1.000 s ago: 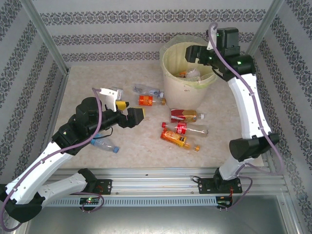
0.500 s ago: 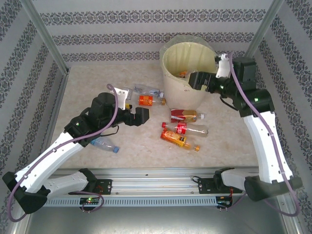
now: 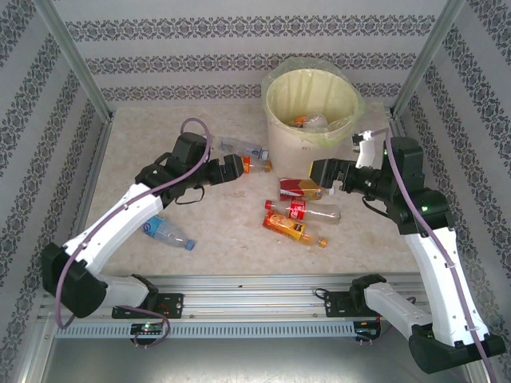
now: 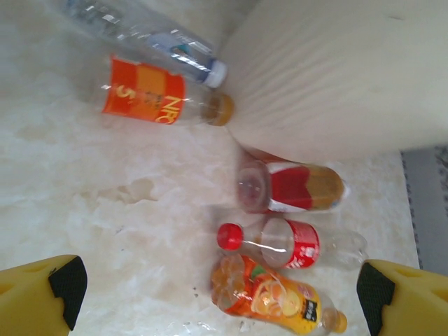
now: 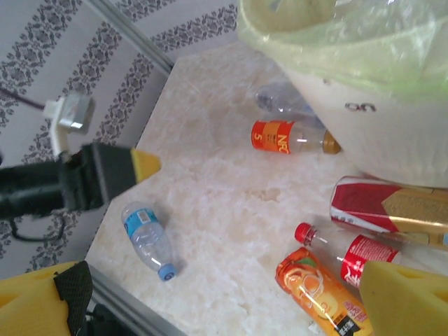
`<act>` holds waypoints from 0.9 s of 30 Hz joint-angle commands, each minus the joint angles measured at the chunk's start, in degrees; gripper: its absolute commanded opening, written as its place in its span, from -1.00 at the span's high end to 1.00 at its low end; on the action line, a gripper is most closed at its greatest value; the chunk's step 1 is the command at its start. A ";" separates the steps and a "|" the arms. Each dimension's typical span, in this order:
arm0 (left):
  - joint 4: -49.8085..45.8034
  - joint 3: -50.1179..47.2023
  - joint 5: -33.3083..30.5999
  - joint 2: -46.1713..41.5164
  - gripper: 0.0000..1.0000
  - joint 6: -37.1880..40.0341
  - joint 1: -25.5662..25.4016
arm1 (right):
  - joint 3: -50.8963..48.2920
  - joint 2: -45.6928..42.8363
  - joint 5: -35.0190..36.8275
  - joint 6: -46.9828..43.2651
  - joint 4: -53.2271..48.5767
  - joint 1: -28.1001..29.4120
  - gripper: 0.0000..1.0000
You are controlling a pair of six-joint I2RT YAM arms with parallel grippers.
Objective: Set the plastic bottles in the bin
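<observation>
Plastic bottles [image 3: 302, 210] — clear, with red and orange labels — lie beside bin [image 3: 289, 148].

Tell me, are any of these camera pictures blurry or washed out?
Left wrist view: soft and smeared, especially the red-labelled bottle by the bin, whose wall looks washed out. Right wrist view: sharper, with glare on the bin's plastic bag. Top external view: evenly lit, crisp, faint shadows.

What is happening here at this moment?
Two robot arms are putting plastic bottles into the bin. Both grippers are open and empty: the left gripper hovers by the orange-labelled bottle beside the bin, the right gripper near the red-labelled bottle. Some bottles lie in the bin; several lie on the table.
</observation>
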 commanded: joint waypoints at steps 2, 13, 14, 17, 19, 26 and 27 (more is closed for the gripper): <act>2.97 1.99 2.43 5.08 -1.00 -10.27 3.58 | -2.69 -2.05 -2.54 1.38 1.00 0.51 -0.96; 14.28 2.57 -0.18 18.13 -1.00 -25.91 4.80 | -3.50 -2.35 -1.68 0.54 -0.41 0.51 -0.96; 15.56 2.59 -0.20 19.14 -1.00 -27.48 4.85 | -3.54 -2.42 -1.69 0.54 -0.48 0.46 -0.96; 18.13 3.08 -1.33 22.61 -1.00 -30.35 4.85 | -3.56 -2.69 -1.60 0.54 -0.63 0.51 -0.96; 20.05 3.44 -1.61 24.94 -1.00 -32.23 4.85 | -3.88 -2.85 -1.78 0.62 -0.58 0.47 -0.97; 27.37 4.48 -3.31 32.39 -1.00 -36.63 4.76 | -4.73 -4.11 -1.29 0.84 -0.84 0.45 -0.96; 28.10 4.74 -3.54 33.24 -1.00 -36.84 4.76 | -4.65 -4.18 -1.16 0.66 -1.27 0.46 -0.96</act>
